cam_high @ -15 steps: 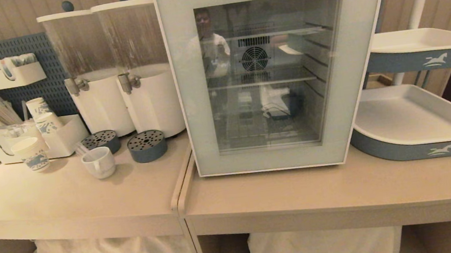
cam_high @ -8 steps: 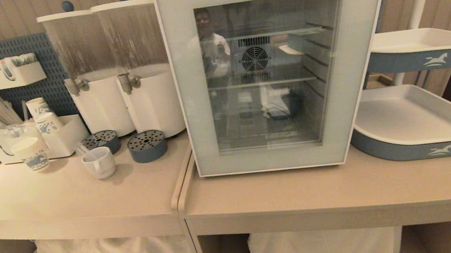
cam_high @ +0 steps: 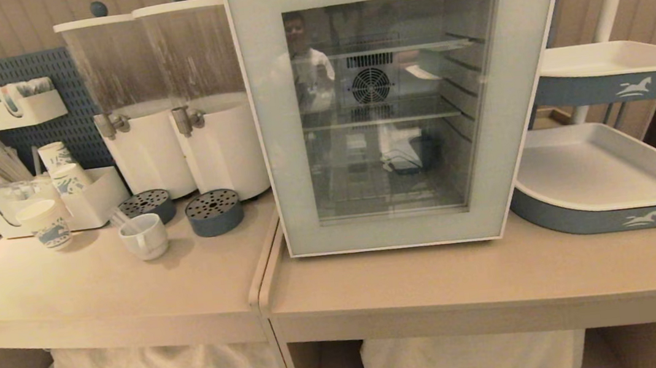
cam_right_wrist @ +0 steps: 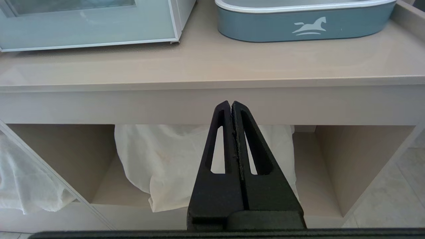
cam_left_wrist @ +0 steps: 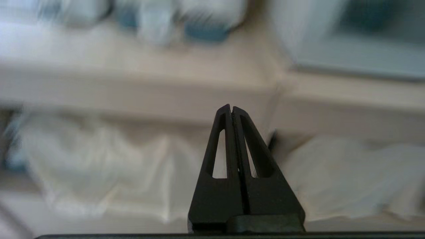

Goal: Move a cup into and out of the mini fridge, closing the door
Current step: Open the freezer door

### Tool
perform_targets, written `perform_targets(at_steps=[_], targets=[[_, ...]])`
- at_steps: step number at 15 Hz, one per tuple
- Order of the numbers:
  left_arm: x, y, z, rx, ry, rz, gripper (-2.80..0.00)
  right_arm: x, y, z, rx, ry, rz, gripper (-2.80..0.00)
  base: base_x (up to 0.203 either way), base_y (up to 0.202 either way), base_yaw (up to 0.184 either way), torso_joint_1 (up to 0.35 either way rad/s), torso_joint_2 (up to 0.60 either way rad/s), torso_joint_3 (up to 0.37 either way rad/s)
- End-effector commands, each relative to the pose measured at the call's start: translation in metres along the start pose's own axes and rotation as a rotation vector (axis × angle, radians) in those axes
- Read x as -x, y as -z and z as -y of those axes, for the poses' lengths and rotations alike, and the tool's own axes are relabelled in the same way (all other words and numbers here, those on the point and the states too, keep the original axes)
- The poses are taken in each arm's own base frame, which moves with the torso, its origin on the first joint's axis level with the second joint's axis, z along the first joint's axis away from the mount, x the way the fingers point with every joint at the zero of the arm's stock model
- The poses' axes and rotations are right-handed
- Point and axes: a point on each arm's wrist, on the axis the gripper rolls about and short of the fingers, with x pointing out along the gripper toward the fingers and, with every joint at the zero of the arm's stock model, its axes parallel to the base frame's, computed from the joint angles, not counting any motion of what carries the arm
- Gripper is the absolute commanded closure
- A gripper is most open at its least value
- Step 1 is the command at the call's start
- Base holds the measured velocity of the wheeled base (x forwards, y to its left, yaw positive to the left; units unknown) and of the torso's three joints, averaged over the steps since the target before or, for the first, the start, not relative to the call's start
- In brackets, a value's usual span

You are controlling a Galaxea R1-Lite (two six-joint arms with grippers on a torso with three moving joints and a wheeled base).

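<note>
The white cup (cam_high: 144, 236) stands on the left counter in front of two dispensers, its handle pointing left. The mini fridge (cam_high: 403, 98) stands on the right counter, and its glass door (cam_high: 384, 109) is closed; wire shelves and a fan grille show through the glass. Neither arm shows in the head view. My left gripper (cam_left_wrist: 231, 108) is shut and empty, low in front of the counter edge, facing the shelf below it. My right gripper (cam_right_wrist: 231, 104) is shut and empty, below the right counter's front edge, with the fridge's lower corner (cam_right_wrist: 172, 23) above it.
Two white drink dispensers (cam_high: 170, 103) and two blue drip trays (cam_high: 214, 211) stand behind the cup. Patterned paper cups (cam_high: 48, 223) sit at the left. A two-tier blue tray stand (cam_high: 606, 189) is to the right of the fridge. White bags (cam_right_wrist: 166, 162) fill the shelves under the counter.
Nothing on the counter has moved in the head view, and the fridge door stays closed. The left wrist view is blurred with motion.
</note>
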Motion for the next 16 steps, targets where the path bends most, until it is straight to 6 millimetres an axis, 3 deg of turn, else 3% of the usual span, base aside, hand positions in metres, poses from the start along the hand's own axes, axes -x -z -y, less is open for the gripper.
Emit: perform_targets(at_steps=[1, 3, 5, 7, 9, 12, 16], targets=[[0.021, -0.052, 0.009, 0.003, 0.052, 0.051, 0.0, 0.0, 0.0, 0.0, -0.001, -0.001, -0.001, 0.0, 0.0, 0.0, 0.0, 0.0, 0.0, 0.0], [0.034, -0.119, 0.015, 0.026, 0.131, 0.075, 0.0, 0.0, 0.0, 0.0, -0.001, -0.001, -0.001, 0.0, 0.0, 0.0, 0.0, 0.0, 0.0, 0.0], [0.04, -0.181, 0.009, 0.057, 0.245, 0.066, 0.0, 0.0, 0.0, 0.0, -0.001, -0.001, -0.001, 0.0, 0.0, 0.0, 0.0, 0.0, 0.0, 0.0], [0.021, -0.223, -0.007, 0.083, 0.439, -0.048, 0.0, 0.0, 0.0, 0.0, -0.001, -0.001, -0.001, 0.0, 0.0, 0.0, 0.0, 0.0, 0.0, 0.0], [-0.017, -0.238, 0.002, 0.064, 0.517, -0.201, 0.0, 0.0, 0.0, 0.0, -0.001, -0.001, -0.001, 0.0, 0.0, 0.0, 0.0, 0.0, 0.0, 0.0], [-0.04, -0.249, 0.015, 0.074, 0.535, -0.247, 0.0, 0.0, 0.0, 0.0, -0.001, -0.001, -0.001, 0.0, 0.0, 0.0, 0.0, 0.0, 0.0, 0.0], [-0.152, -0.252, 0.079, 0.148, 0.505, -0.432, 0.0, 0.0, 0.0, 0.0, -0.001, -0.001, -0.001, 0.0, 0.0, 0.0, 0.0, 0.0, 0.0, 0.0]])
